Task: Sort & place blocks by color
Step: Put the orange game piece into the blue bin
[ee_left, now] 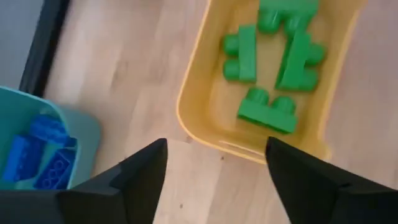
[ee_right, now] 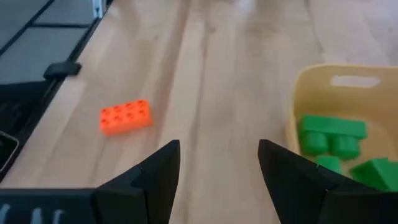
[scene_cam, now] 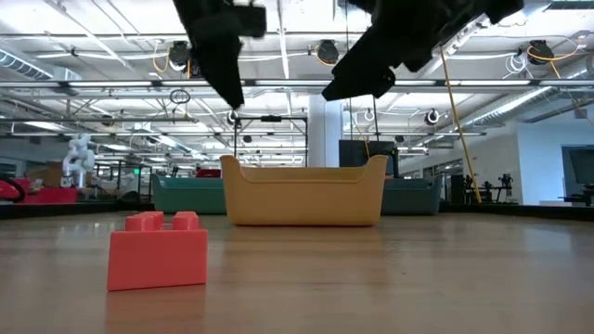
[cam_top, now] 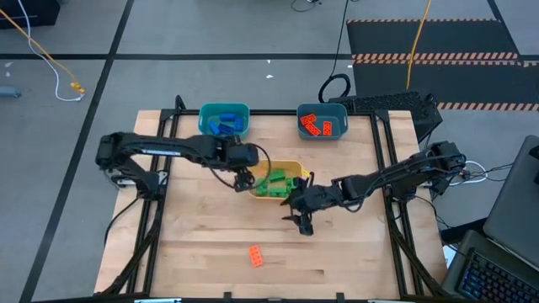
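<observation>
Several green blocks (ee_left: 268,111) lie in the yellow bin (cam_top: 290,168) at the table's middle. Blue blocks (cam_top: 224,126) fill the far-left teal bin (cam_top: 206,114), and orange blocks (cam_top: 317,126) the far-right teal bin (cam_top: 341,114). One orange block (cam_top: 255,255) lies flat on the table near the front edge, studs up in the low view (scene_cam: 158,250). My left gripper (ee_left: 216,142) hovers open above the table just off the yellow bin's left end (cam_top: 244,179). My right gripper (ee_right: 219,144) is open and holds nothing, raised off the table in front of the bin's right end (cam_top: 301,220).
Bare wood lies around the lone orange block and along the table's near half. The table has a black frame rail (cam_top: 160,210) on each side. A black chair (cam_top: 387,103) sits beyond the far right corner.
</observation>
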